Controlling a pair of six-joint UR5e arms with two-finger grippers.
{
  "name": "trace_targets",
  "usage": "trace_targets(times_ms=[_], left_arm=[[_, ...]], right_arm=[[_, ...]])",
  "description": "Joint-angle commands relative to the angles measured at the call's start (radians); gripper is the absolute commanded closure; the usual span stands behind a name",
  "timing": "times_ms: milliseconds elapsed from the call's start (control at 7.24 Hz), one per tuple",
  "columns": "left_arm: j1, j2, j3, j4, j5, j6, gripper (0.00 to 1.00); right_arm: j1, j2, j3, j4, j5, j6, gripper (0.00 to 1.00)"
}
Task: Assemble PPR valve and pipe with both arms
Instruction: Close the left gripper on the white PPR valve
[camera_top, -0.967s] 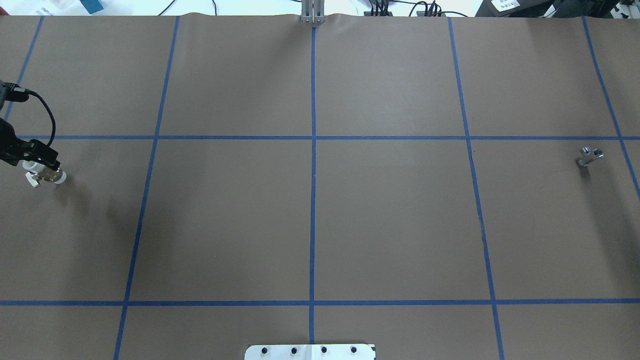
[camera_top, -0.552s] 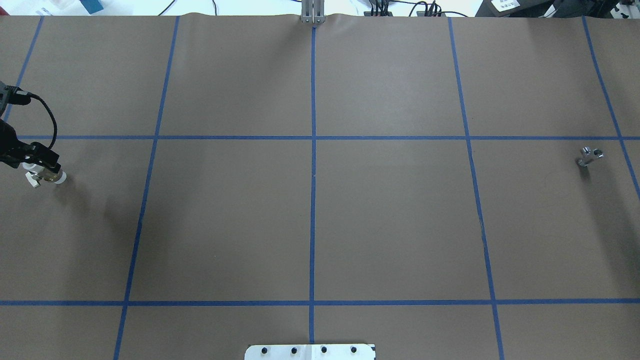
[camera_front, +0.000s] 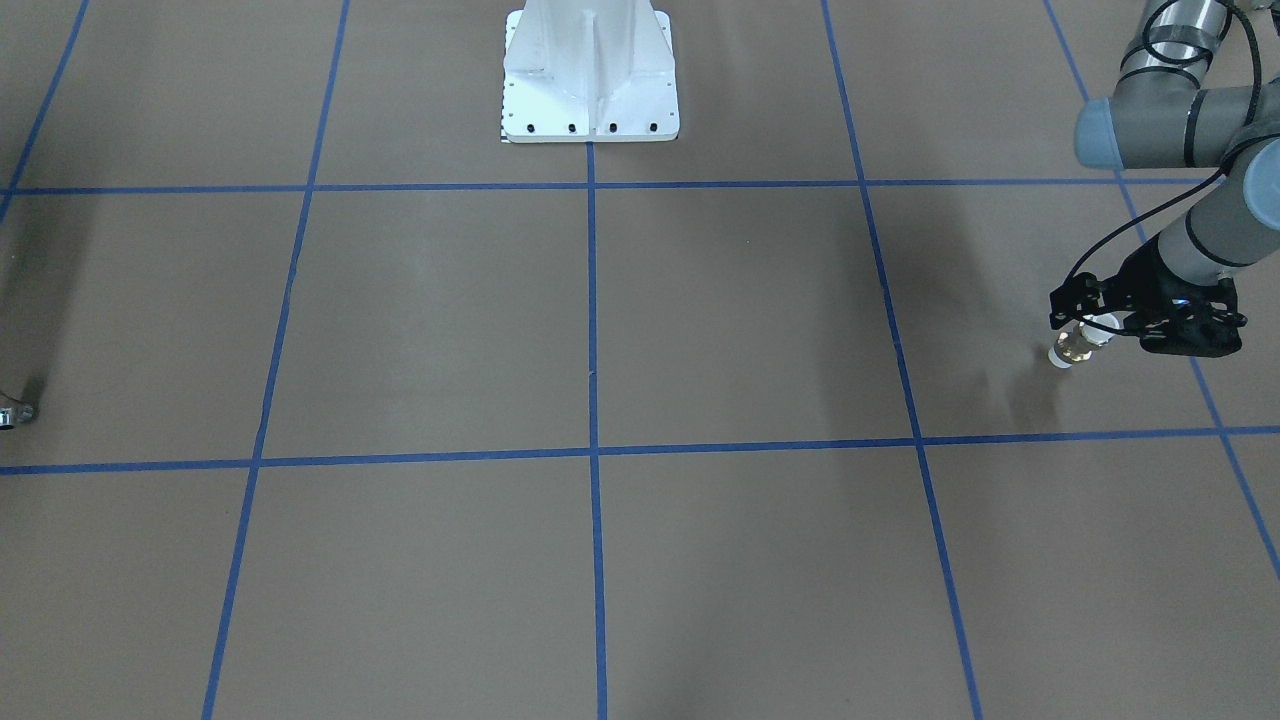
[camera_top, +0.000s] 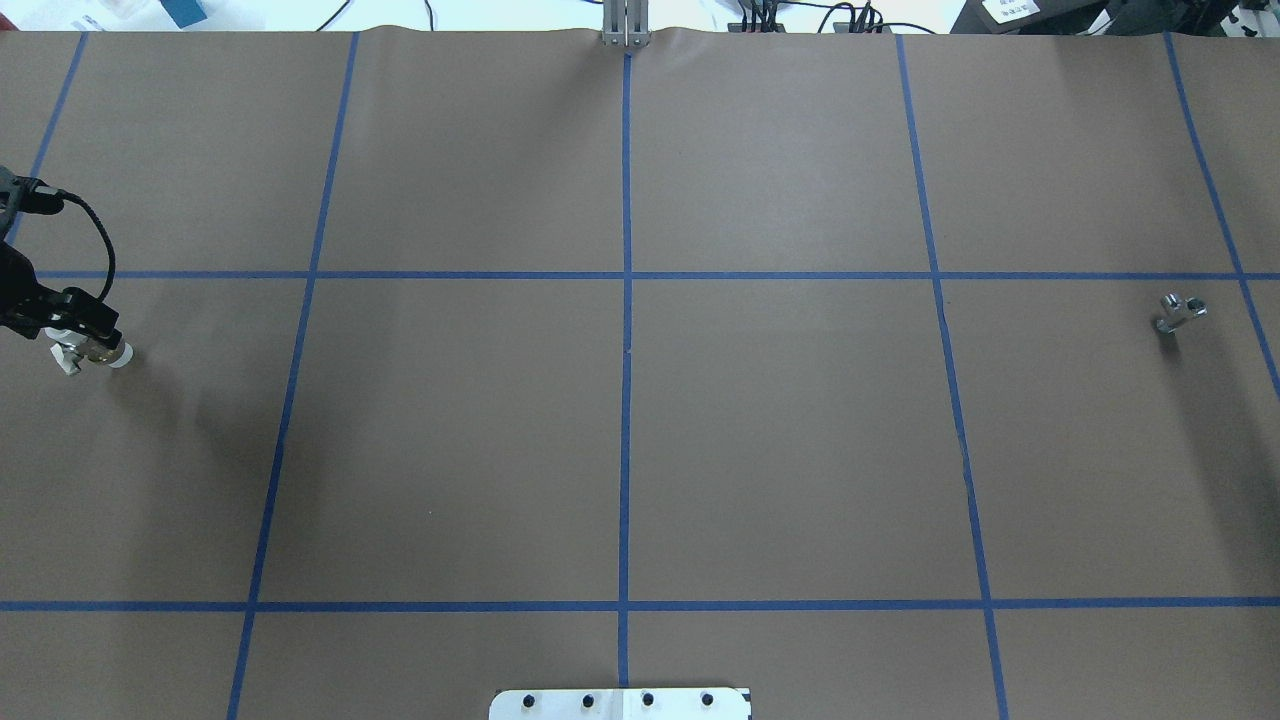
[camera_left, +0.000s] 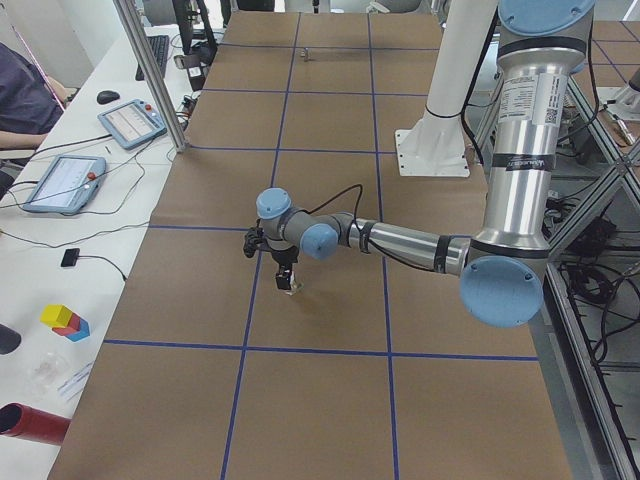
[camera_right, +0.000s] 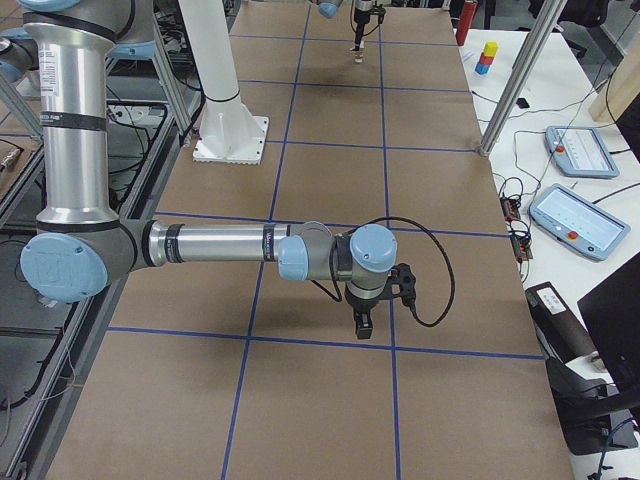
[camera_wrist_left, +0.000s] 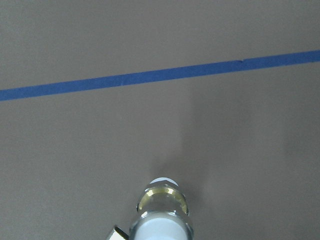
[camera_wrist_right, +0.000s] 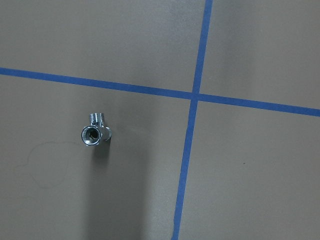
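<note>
The PPR valve (camera_top: 97, 352) stands near the table's far left edge, brass middle with white ring ends. It also shows in the front view (camera_front: 1075, 347) and close up at the bottom of the left wrist view (camera_wrist_left: 161, 215). My left gripper (camera_top: 80, 335) points down at it, open, with its fingers either side of the valve's upper white end (camera_front: 1100, 322). The pipe (camera_top: 1180, 312), a small shiny silver fitting, lies alone at the far right. It sits left of centre in the right wrist view (camera_wrist_right: 96, 132). My right gripper (camera_right: 362, 328) hangs above that area; I cannot tell whether it is open.
Brown paper with a blue tape grid (camera_top: 625, 275) covers the table. The white bolted pedestal (camera_front: 590, 70) stands at the robot's side, mid-table. Benches with tablets (camera_left: 60, 180) and coloured blocks (camera_left: 65, 322) lie beyond the far edge.
My left gripper has shifted slightly lower over the valve. The valve and the pipe have not moved.
</note>
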Motion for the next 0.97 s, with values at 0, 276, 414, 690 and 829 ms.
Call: trace_targets(times_ms=[0, 276, 414, 690, 829], left_arm=[[0.003, -0.002, 0.013, -0.009, 0.000, 0.000, 0.00], [0.003, 0.000, 0.013, -0.008, 0.000, -0.003, 0.12], [0.003, -0.002, 0.011, -0.009, 0.000, -0.001, 0.18], [0.003, 0.000, 0.010, -0.008, 0.002, -0.001, 0.33], [0.003, -0.002, 0.010, -0.008, 0.000, -0.001, 0.38]], right_arm=[[0.000, 0.000, -0.001, 0.000, 0.001, 0.000, 0.00], [0.000, 0.002, -0.002, 0.000, 0.001, 0.000, 0.00], [0.000, 0.002, -0.002, 0.000, 0.001, 0.000, 0.00], [0.000, 0.002, -0.002, 0.000, 0.000, 0.000, 0.00], [0.000, 0.002, -0.002, 0.000, 0.004, 0.001, 0.00]])
